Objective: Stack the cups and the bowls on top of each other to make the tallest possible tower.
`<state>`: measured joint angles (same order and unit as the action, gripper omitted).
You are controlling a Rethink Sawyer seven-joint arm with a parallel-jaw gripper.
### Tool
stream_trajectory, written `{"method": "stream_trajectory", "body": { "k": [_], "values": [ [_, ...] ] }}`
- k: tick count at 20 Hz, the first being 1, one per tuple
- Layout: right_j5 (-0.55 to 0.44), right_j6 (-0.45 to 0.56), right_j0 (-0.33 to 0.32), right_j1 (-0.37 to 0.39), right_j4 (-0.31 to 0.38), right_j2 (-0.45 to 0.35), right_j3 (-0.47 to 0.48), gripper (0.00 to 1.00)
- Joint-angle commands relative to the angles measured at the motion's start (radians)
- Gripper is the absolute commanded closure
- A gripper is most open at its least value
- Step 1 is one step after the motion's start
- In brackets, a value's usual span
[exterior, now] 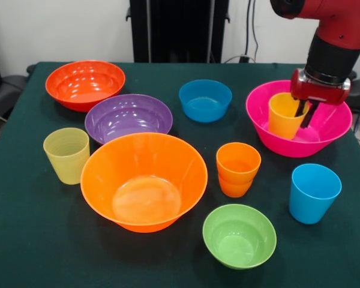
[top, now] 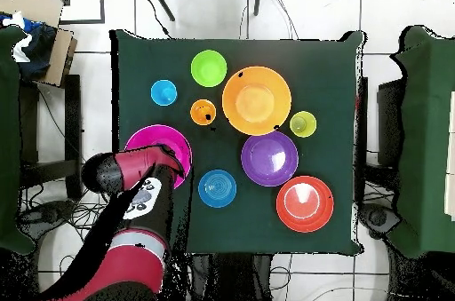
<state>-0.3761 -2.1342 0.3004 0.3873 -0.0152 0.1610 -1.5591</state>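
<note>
The gripper [exterior: 306,114] pinches the rim of the yellow cup [exterior: 286,115], which sits tilted inside the hot pink bowl [exterior: 324,139]; released crooked, it could topple sideways.

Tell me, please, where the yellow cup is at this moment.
In the front view the yellow cup stands inside the hot pink bowl at the right, the gripper at its rim; the arm hides it overhead.
</note>
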Motion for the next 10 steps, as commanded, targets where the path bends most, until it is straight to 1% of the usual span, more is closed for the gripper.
{"method": "stream_trajectory", "body": {
  "k": [1, 10],
  "values": [
    [0.062, -0.059, 0.01, -0.051, 0.048, -0.045, 0.076, 1.0],
    [0.067, -0.066, 0.02, -0.061, 0.043, -0.034, 0.084, 1.0]
  ]
}}
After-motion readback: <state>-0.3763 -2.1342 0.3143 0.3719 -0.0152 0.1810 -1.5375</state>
